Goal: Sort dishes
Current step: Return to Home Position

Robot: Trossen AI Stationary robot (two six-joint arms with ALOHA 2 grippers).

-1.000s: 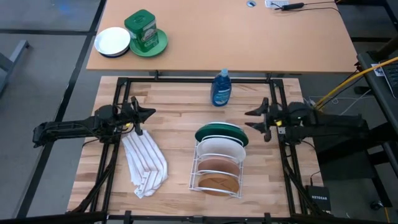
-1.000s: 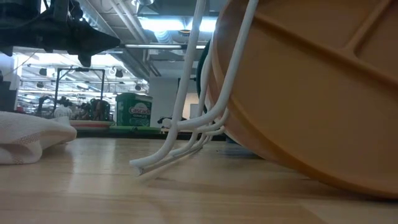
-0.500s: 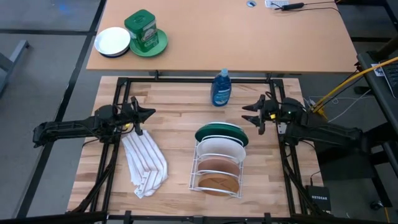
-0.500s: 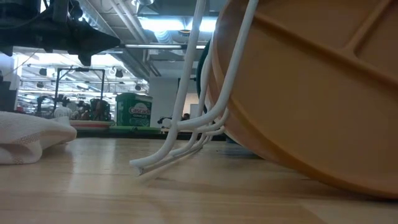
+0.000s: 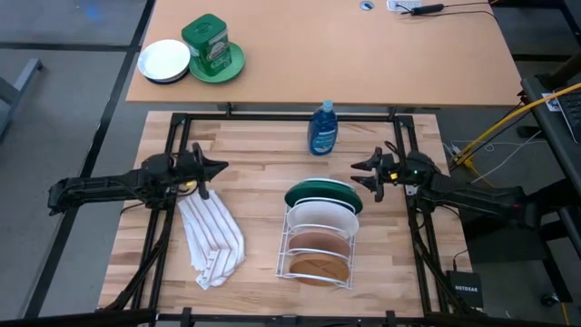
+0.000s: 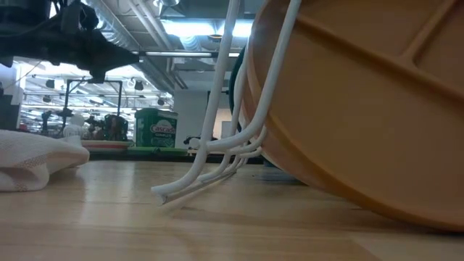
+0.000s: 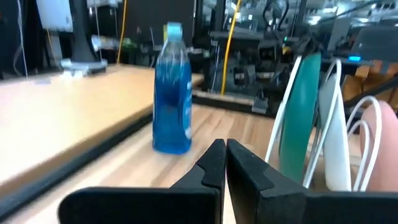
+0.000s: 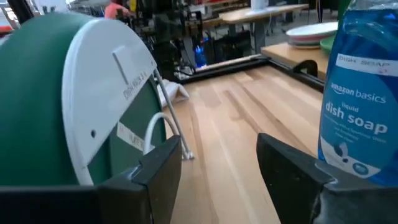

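Four plates stand in one white dish rack (image 5: 283, 263) toward the bench's (image 5: 254, 145) near edge: one green (image 5: 322, 193), one white (image 5: 322, 216), one pink (image 5: 318, 239), one brown (image 5: 316, 266). The left hand (image 7: 225, 149) is closed and empty near the left edge. The right hand (image 8: 217, 149) is open beside the green plate.

Tan desk (image 5: 363, 54) behind; grey floor (image 5: 54, 36).

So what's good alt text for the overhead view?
A white wire dish rack holds a dark green plate, white plate, pink plate and brown plate on edge. The shut left gripper and open right gripper flank it, with a dish soap bottle and striped towel nearby.
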